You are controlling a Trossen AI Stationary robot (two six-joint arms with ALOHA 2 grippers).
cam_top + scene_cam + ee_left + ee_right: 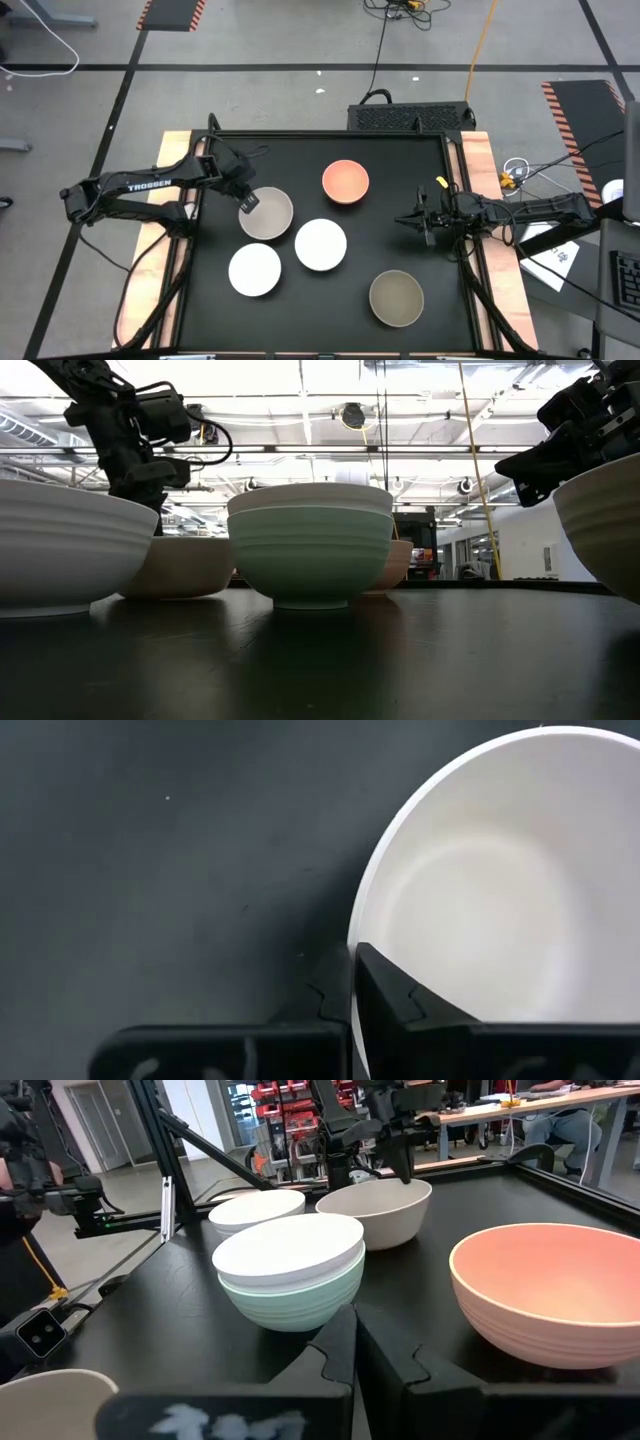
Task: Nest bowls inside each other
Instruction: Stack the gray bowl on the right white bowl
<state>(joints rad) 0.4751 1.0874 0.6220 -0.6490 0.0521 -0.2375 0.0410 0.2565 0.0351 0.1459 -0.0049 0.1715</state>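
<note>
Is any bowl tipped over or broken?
No, nothing stands out. All the bowls sit upright and whole on the black table. One white bowl is nested neatly inside the mint-green bowl.

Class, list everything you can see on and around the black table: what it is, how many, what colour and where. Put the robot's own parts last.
White bowl nested in mint-green bowl: one pair, table centre.
White bowl: one, front left.
Beige-grey bowl: one, left of centre, at the left gripper.
Coral-pink bowl: one, back centre.
Olive-tan bowl: one, front right.
Table: one, black top, wooden side edges.
Left gripper: dark, its fingers straddling the beige-grey bowl's rim.
Right gripper: dark, fingers together, above bare table right of centre.
</note>
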